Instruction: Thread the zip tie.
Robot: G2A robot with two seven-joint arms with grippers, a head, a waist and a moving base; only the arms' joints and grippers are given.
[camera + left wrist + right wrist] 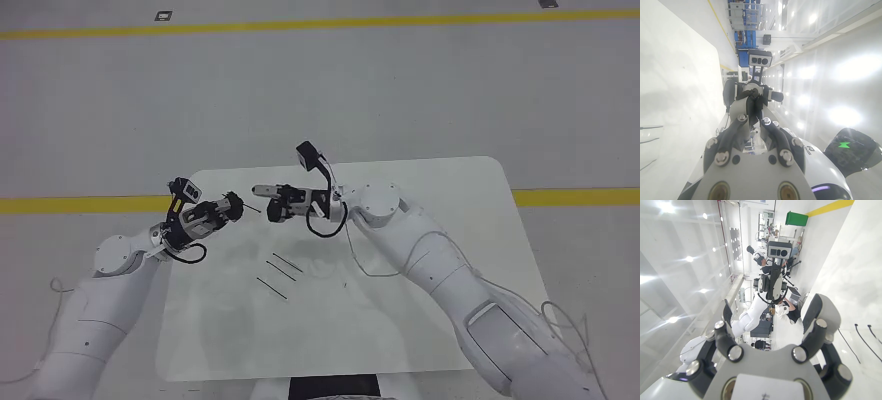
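Left gripper (230,206) clamped on zip tie (252,208), free end projecting beyond it. Right gripper (771,306) spread wide, empty, close to left gripper. Advice: pinch free end near tip, keep strap straight.

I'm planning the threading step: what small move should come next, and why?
Probably ease the right gripper onto the free tip of the zip tie and shut: its jaws stand open near that tip, while the left gripper is shut on the other end.

Room is being left along the near edge of the bench (260,340); the middle is being blocked by loose zip ties (278,272), the gap between left claw (237,207) and right claw (266,199) by a held zip tie (253,208).
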